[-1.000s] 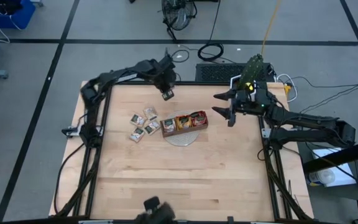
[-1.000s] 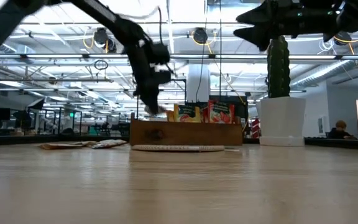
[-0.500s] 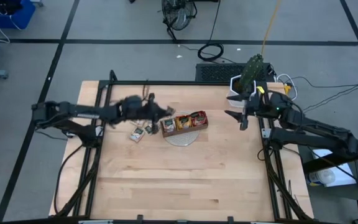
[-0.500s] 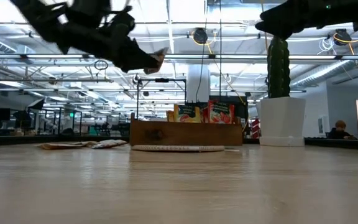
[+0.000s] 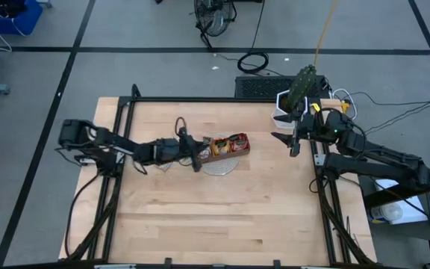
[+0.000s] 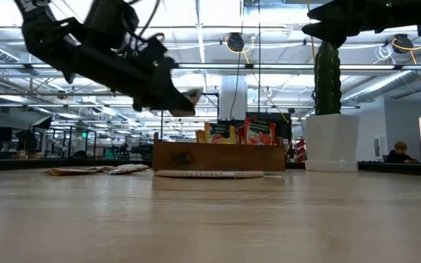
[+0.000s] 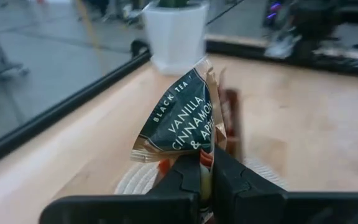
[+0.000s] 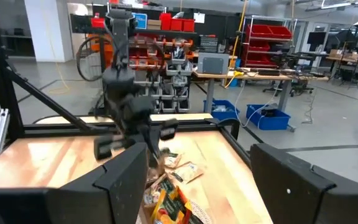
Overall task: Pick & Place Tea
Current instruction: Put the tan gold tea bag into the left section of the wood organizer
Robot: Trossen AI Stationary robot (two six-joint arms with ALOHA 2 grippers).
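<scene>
On the wooden table point(image 5: 222, 209), the left arm stretches low across to the brown tray point(image 5: 222, 147), which rests on a pale round mat point(image 5: 219, 167). Its left gripper point(image 5: 197, 158) is closed on a beige tea sachet point(image 7: 182, 121) with a dark label, held just above the tray's left end. Red and orange-yellow sachets point(image 6: 240, 133) stand upright in the tray. The right gripper point(image 5: 284, 139), fingers spread wide and empty, hovers near the white cactus pot point(image 5: 284, 113). Loose sachets point(image 6: 97, 169) lie left of the tray.

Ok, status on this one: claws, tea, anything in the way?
Left claw shut on vanilla cinnamon tea sachet, above wooden tray. Right claw open, idle near cactus pot. Nothing blocking.
</scene>
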